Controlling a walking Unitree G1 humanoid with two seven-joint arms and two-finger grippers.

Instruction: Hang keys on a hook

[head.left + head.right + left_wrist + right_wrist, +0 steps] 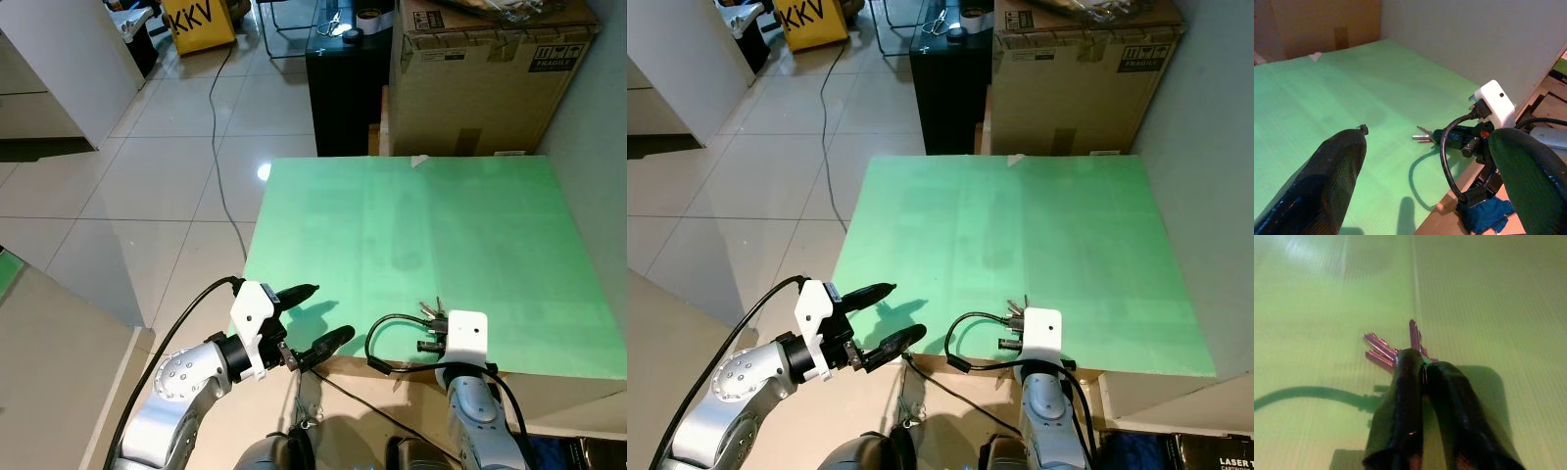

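Keys sit pinched in right gripper (fingers closed tight) over near edge of green table; left gripper hovers w/ fingers wide apart.

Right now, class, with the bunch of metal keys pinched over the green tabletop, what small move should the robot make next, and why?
Probably lift. The right gripper is shut on the bunch of metal keys low over the green tabletop, and the left gripper hangs open beside it. Raising the keys frees them for carrying.
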